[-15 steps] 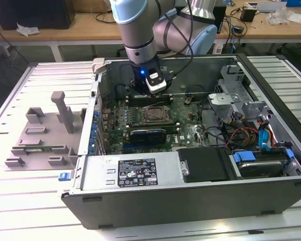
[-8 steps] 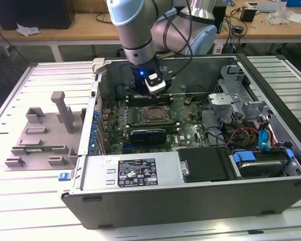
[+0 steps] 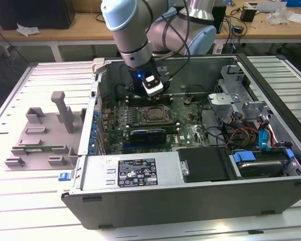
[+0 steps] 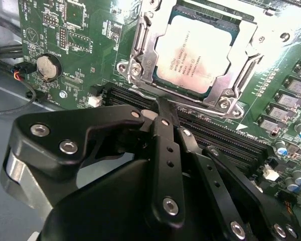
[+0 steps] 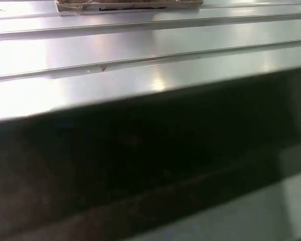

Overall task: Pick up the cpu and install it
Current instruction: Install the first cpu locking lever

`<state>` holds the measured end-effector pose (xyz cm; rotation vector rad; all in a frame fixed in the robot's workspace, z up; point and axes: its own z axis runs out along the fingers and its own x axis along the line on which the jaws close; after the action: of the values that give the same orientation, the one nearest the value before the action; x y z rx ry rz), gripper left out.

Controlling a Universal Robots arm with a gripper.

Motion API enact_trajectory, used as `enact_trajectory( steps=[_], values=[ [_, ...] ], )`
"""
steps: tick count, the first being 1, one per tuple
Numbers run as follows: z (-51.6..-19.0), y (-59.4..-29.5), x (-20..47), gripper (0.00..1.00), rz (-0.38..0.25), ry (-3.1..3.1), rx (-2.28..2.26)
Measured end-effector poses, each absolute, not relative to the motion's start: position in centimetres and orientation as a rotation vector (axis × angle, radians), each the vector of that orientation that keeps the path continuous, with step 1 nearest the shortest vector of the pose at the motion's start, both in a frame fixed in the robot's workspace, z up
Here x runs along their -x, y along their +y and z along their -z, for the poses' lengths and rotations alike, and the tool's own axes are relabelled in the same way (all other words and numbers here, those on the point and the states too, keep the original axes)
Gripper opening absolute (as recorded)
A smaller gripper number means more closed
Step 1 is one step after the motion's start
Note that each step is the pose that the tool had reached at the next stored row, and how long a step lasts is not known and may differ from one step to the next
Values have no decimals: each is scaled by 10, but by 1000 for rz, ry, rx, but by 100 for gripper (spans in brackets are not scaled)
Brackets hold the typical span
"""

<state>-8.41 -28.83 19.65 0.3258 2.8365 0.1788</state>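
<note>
The cpu (image 4: 193, 50), a square chip with a silver-grey top and thin green rim, lies flat inside the metal socket frame (image 4: 140, 47) on the green motherboard. The frame is closed around it. My gripper (image 4: 164, 106) hovers just beside the socket's edge, over the black memory slots (image 4: 215, 135). Its black fingers are pressed together, with nothing visible between them. In the exterior view the gripper (image 3: 153, 93) hangs inside the open computer case, just behind the socket (image 3: 155, 115).
The open computer case (image 3: 190, 201) lies on a slatted metal table (image 5: 140, 45). A black card (image 3: 148, 134) stands in front of the socket, with cables and drive bays (image 3: 251, 130) on the exterior view's right. A grey fixture tray (image 3: 40, 135) sits outside on the exterior view's left.
</note>
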Motion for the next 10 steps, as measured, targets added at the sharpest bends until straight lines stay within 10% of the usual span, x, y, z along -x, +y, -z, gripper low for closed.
enact_trajectory(
  steps=[10],
  values=[
    [-194,-288,82,11,-173,2825,-335]
  ],
)
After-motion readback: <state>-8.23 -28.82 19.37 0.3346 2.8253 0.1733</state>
